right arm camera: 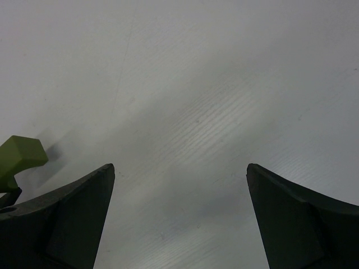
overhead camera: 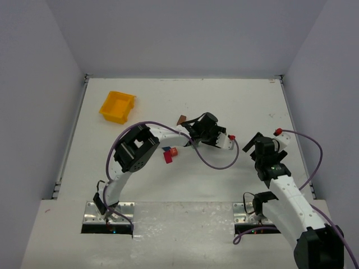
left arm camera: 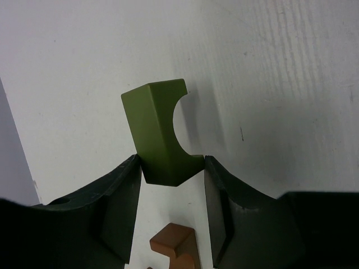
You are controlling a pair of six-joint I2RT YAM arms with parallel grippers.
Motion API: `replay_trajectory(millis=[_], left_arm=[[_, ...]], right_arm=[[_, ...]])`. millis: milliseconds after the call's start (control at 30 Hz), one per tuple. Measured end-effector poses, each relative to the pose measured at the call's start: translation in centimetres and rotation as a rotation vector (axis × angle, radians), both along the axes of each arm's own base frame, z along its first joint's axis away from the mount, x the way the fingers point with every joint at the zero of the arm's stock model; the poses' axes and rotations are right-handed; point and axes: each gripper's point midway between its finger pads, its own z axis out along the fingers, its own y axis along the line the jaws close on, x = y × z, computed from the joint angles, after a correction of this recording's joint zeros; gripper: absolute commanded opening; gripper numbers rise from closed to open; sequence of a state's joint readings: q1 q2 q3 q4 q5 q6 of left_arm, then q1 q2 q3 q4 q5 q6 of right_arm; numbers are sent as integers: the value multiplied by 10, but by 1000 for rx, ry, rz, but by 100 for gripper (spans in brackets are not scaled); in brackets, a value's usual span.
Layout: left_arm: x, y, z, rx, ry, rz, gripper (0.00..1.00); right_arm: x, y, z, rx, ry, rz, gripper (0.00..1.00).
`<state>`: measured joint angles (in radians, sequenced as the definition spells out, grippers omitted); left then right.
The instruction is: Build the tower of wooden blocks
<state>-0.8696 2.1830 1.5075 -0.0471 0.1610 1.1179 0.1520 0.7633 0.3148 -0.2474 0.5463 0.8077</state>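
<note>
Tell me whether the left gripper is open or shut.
The left gripper is shut on the olive block: both fingers press its lower sides.

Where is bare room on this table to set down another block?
Bare: the far strip of the white table right of the yellow-orange plastic tray, and the near band between the arm bases. Under the open right pincer is bare. Crowded: the centre, with the left pincer holding an olive arched wooden block and red, blue, orange wooden blocks beside its arm.

A yellow-orange plastic tray [overhead camera: 117, 106] sits in the upper left of the overhead view on a white tabletop [overhead camera: 185, 185], enclosed by plain grey walls [overhead camera: 185, 33].
</note>
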Motion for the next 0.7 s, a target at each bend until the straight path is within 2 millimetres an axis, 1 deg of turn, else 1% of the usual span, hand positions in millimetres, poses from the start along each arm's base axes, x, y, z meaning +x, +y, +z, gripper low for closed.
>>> replay_trajectory(millis=[200,333,467,500,567,700], left_arm=[[-2,-6,0,18,-16,-63,0],[-3,-4,-15,67,-26,-82,0],[-5,-6,-16,86,-47,-101,1],[-5,-7,-16,89,-49,-105,6],[-6,-7,-16,93,-53,-110,20],[-6,-7,-16,97,-57,-109,35]], right_arm=[[0,1,2,4,-20,6,99],[0,1,2,5,-18,8,99],[1,1,2,5,-20,8,99],[1,1,2,5,-21,9,99],[1,1,2,4,-22,11,99],[1,1,2,1,-23,14,99]])
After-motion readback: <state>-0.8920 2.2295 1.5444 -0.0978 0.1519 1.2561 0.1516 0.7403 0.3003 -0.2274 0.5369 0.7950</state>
